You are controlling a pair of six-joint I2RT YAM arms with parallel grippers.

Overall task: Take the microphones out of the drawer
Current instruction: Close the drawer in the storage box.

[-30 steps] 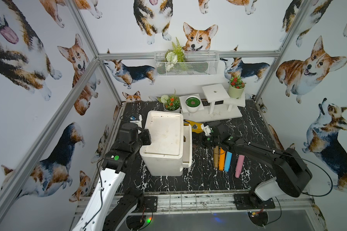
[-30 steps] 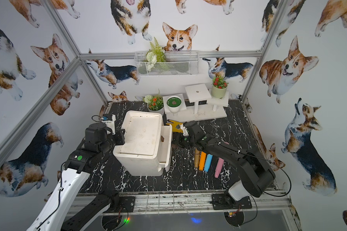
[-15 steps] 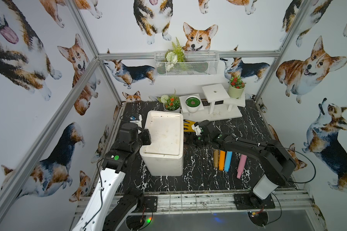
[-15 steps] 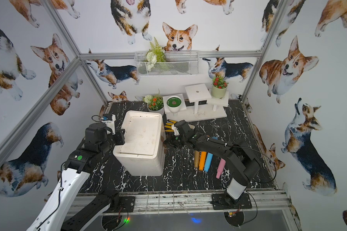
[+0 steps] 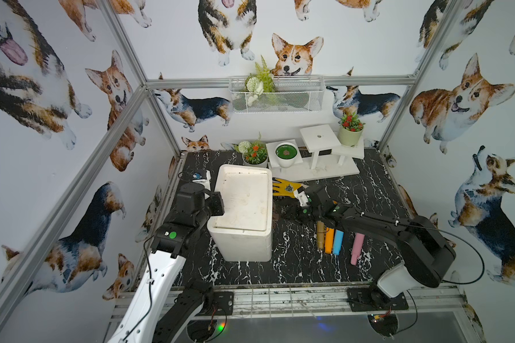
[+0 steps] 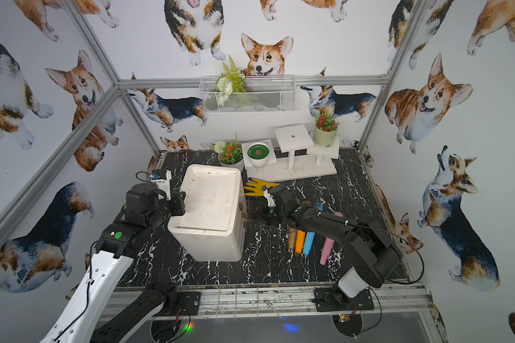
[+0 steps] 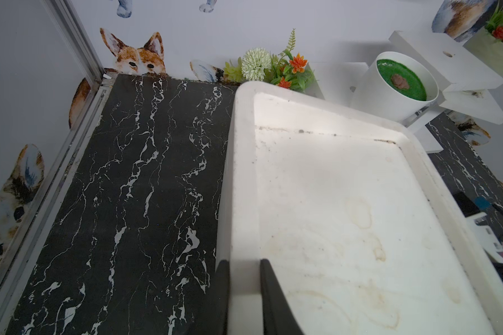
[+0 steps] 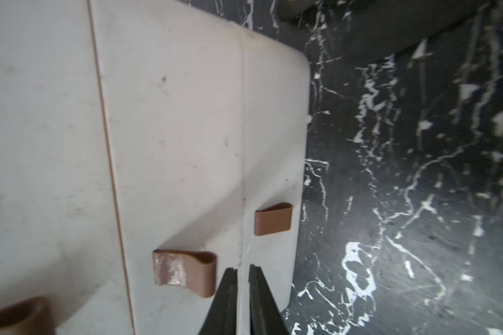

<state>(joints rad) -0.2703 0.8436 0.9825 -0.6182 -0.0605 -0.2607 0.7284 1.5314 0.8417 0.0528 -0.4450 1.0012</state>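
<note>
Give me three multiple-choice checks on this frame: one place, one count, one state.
1. Relative to the cabinet, the yellow glove lies: A) on its top B) under it C) on the table beside it.
2. Count of tubes lying on the table: A) two B) four C) six.
3. The left end effector is: A) clamped on the cabinet's top rim B) open over the table C) holding the glove.
Key: 1C, the glove rests on the black marble next to the cabinet; 2B, brown, orange, blue and pink; 3A, the left wrist view shows a finger on each side of the rim.
</note>
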